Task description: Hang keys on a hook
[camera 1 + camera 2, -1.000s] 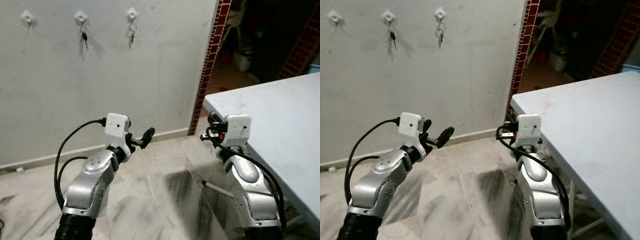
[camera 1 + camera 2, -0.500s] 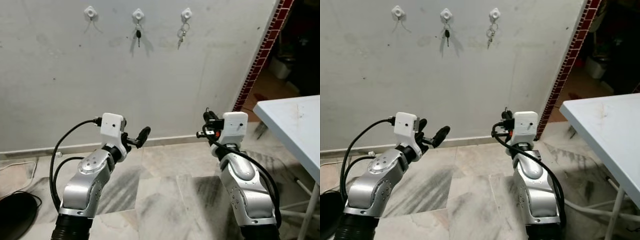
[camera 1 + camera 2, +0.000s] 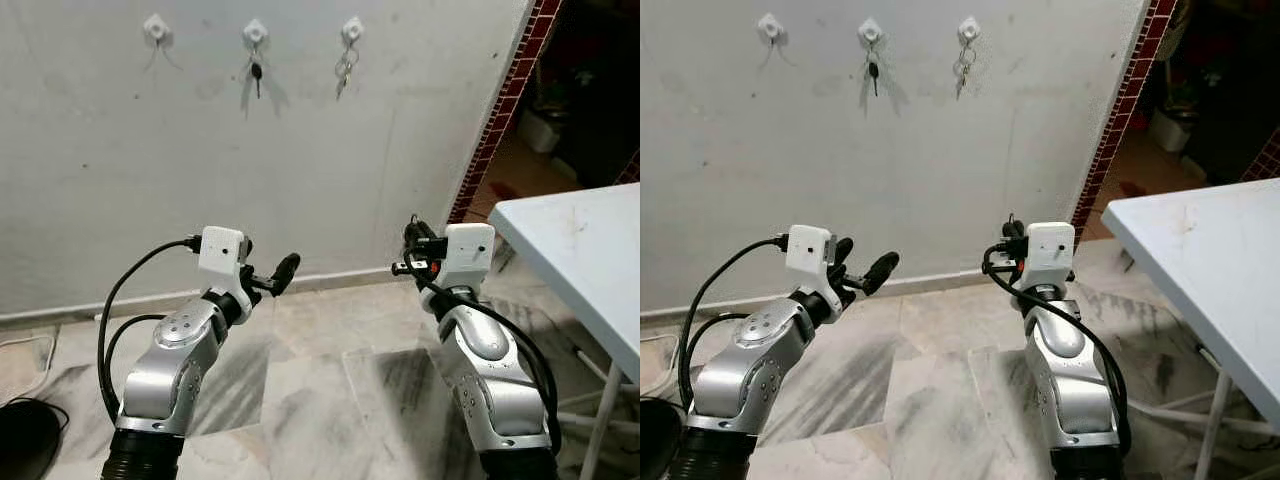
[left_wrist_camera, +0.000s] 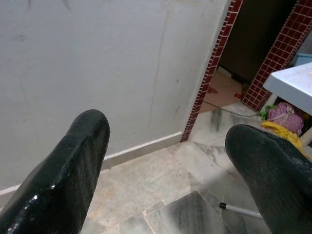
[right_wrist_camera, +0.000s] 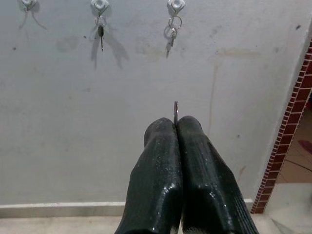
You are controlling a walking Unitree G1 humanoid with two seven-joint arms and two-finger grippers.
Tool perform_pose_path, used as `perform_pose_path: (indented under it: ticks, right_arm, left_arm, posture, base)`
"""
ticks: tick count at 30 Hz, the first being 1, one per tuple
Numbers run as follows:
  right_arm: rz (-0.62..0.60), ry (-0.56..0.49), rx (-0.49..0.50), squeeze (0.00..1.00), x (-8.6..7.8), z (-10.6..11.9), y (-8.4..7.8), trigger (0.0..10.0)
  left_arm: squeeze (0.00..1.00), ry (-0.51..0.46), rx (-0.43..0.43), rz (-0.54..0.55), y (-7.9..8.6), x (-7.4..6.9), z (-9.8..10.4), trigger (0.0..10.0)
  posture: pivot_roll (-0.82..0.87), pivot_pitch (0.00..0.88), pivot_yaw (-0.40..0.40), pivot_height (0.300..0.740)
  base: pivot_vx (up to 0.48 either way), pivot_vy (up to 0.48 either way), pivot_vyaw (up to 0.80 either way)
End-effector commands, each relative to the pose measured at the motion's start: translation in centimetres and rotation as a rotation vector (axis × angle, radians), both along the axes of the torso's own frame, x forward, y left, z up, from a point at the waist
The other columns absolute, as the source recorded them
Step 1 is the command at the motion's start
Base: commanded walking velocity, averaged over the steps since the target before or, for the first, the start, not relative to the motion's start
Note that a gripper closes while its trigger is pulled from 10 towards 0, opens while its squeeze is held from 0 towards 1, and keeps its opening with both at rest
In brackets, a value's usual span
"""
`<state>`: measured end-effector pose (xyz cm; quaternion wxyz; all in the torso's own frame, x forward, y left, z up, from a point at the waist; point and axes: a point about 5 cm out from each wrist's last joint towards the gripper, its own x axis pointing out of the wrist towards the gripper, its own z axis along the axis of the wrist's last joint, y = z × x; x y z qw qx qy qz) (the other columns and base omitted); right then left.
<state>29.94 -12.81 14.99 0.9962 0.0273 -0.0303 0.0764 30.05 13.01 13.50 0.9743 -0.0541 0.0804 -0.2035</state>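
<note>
Right wrist view: right claw [image 5: 175, 127] clamped on key ring [image 5: 175, 111], edge-on, upright. Free hook [image 5: 27, 4] up the wall, well apart, toward the robot's left. Left claw [image 4: 165, 146] spread, carrying nothing, off to the side.

Silver arms [image 3: 175, 360] — white wrist cameras [image 3: 222, 250], black cables [image 3: 120, 300]
</note>
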Motion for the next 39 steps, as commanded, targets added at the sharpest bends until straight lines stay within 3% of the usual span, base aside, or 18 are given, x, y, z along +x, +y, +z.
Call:
perform_pose_path:
  ticks: [1, 9, 14, 25, 39]
  right_arm:
    - [-0.001, -0.003, -0.005, 0.00, 0.21, 0.17, -0.09, 10.0]
    - [0.011, -0.003, -0.013, 0.00, 0.10, 0.06, 0.12, 10.0]
    - [0.011, 0.000, -0.010, 0.00, 0.05, -0.10, 0.10, 10.0]
    - [0.013, 0.010, -0.003, 0.00, 0.13, -0.31, 0.09, 10.0]
    - [0.014, 0.006, -0.006, 0.00, 0.36, -0.21, 0.12, 10.0]
  left_arm:
    - [0.00, -0.009, -0.003, -0.002, -0.04, 0.07, 0.28, 10.0]
    - [0.00, -0.006, -0.005, -0.010, -0.21, 0.03, 0.27, 10.0]
    - [0.00, -0.001, -0.003, -0.010, -0.26, -0.04, 0.17, 10.0]
    - [0.00, 0.046, -0.003, 0.041, -0.11, 0.10, -0.36, 10.0]
    - [0.00, 0.053, -0.001, 0.024, -0.29, 0.14, -0.27, 10.0]
  posture:
    - [0.14, 0.000, -0.034, 0.740]
    - [0.14, 0.000, -0.033, 0.740]
    - [0.14, 0.000, -0.032, 0.740]
    - [0.15, 0.000, -0.033, 0.740]
    - [0.15, 0.000, -0.035, 0.740]
  base:
    - [0.352, 0.000, 0.00]
    - [0.351, 0.000, 0.00]
    - [0.328, 0.000, 0.67]
    - [0.000, 0.000, 0.05]
    - [0.000, 0.465, 0.00]
